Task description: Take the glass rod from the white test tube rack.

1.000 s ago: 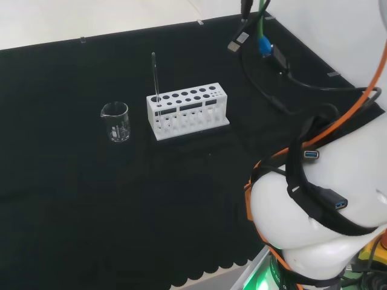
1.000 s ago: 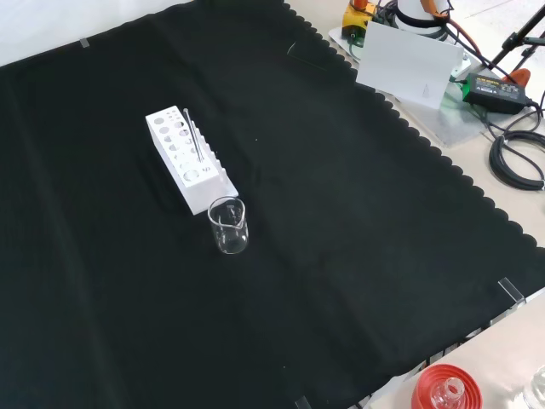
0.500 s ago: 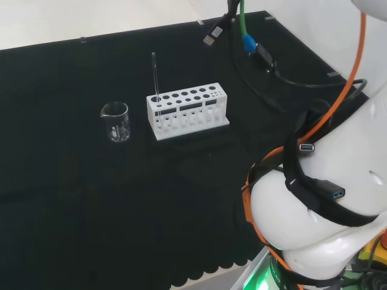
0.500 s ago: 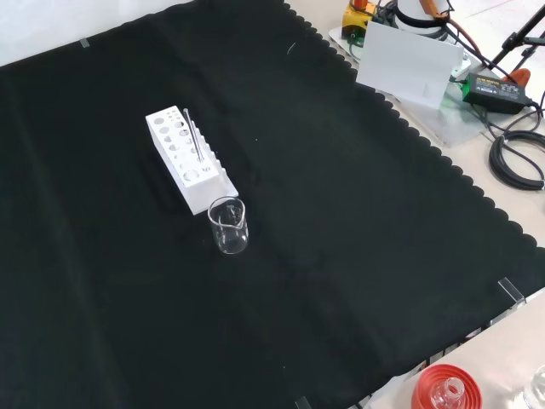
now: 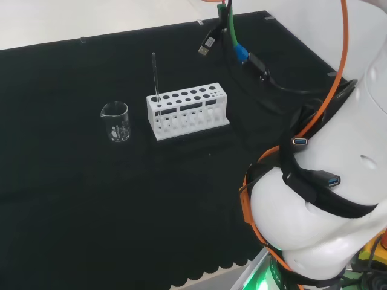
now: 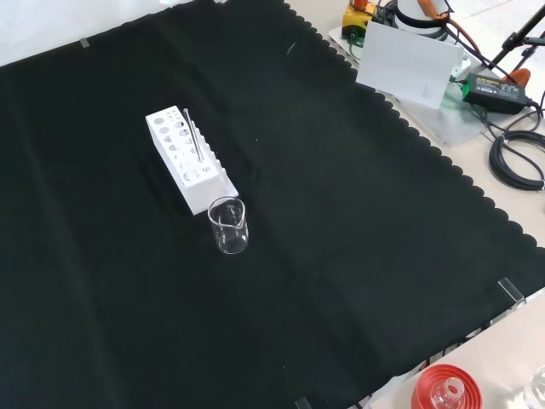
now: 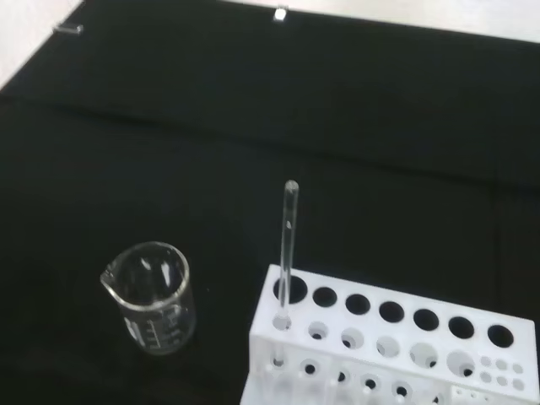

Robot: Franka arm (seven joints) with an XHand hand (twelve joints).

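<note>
**Glass rod waiting in the rack**

Glass rod (image 5: 155, 77) stands upright in the end hole of the white test tube rack (image 5: 187, 112), a small beaker (image 5: 115, 121) just beside that end. Hand's finger state: cannot tell, and nothing places the rod against it.

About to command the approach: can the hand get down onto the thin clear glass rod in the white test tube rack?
Probably yes: the glass rod stands upright in the white rack's end hole, with only the small glass beaker beside, apart.
</note>
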